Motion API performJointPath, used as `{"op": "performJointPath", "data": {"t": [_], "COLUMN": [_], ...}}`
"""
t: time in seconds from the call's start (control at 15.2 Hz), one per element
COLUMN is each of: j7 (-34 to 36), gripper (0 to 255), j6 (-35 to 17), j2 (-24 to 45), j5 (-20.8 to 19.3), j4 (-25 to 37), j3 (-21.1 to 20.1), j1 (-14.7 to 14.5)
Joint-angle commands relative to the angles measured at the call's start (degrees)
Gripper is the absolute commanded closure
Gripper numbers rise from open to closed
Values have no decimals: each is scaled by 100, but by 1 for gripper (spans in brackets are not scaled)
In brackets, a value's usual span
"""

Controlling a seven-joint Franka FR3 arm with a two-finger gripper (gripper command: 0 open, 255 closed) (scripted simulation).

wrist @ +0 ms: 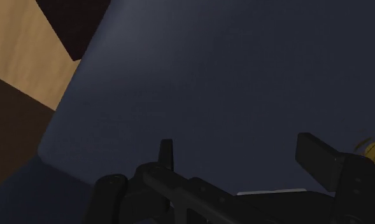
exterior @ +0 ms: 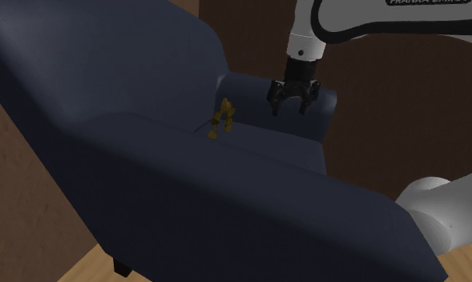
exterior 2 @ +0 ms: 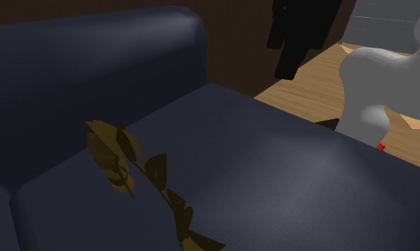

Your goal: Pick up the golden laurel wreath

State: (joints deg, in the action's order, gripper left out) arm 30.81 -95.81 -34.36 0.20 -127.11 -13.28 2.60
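Observation:
The golden laurel wreath [exterior: 220, 118] lies on the dark blue sofa seat [exterior: 250, 156], near the backrest. In the second exterior view the wreath [exterior 2: 138, 178] shows close up as a curved string of dull gold leaves on the cushion [exterior 2: 272, 171]. My black gripper [exterior: 294, 102] hangs above the seat, to the shoulder view's right of the wreath and apart from it, fingers spread and empty. In the wrist view the fingers [wrist: 318, 156] stand apart over the cushion, with a sliver of the gold wreath [wrist: 374, 150] just beyond one finger.
The sofa backrest [exterior: 106, 64] rises behind the wreath, and an armrest [exterior: 322, 100] stands past the gripper. Wooden floor [exterior 2: 308, 78] lies beside the sofa, brown wall behind. The white arm link [exterior 2: 386, 85] leans over the cushion's edge.

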Motion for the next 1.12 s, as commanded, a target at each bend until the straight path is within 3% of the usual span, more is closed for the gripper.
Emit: {"op": "performJointPath", "data": {"t": [0.0,0.4,0.92,1.06], "j7": [516,2078,4274,4316], "gripper": [0,0,0,0], "j6": [-144,-509,-407,-476], "j2": [325,1463,3426,3447], "j5": [10,-262,-1425,-1445], "j4": [261,1181,3056,3002], "j3": [-256,-1028,-1831,-1814], "j1": [83,359,468,446]}}
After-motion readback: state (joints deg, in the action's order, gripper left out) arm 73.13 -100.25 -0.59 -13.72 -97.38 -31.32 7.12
